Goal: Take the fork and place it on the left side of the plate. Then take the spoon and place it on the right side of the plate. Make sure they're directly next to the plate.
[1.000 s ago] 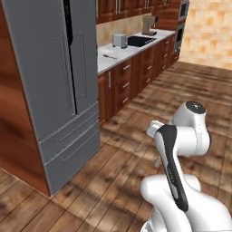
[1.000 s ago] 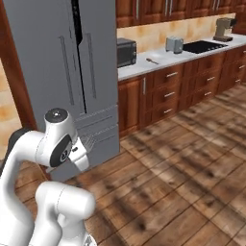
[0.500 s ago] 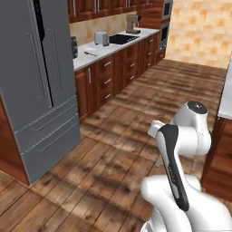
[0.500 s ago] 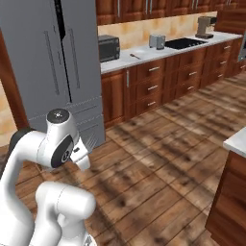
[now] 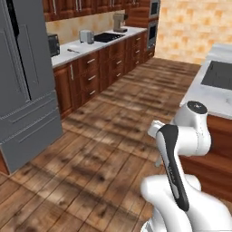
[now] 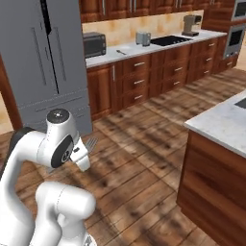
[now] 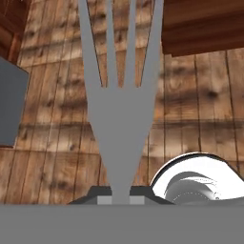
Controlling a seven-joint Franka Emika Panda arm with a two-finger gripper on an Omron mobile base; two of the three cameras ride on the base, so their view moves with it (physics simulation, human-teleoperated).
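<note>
Wooden plank floor [image 5: 104, 149] runs bare through the kitchen, grey fridge [image 5: 22, 81] and brown cabinets [image 5: 99, 63] standing on it, the island [image 6: 216, 168] too.

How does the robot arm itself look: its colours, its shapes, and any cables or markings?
The arm is glossy white with rounded, bulbous segments. A dark stripe runs along one link, and a round dark-grey cap sits on a joint. No cables are visible, but there is faint light lettering on the dark stripe.

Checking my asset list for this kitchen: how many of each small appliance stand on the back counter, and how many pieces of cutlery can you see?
microwave: 1
toaster: 1
coffee machine: 1
fork: 1
spoon: 1
Total: 5
</note>
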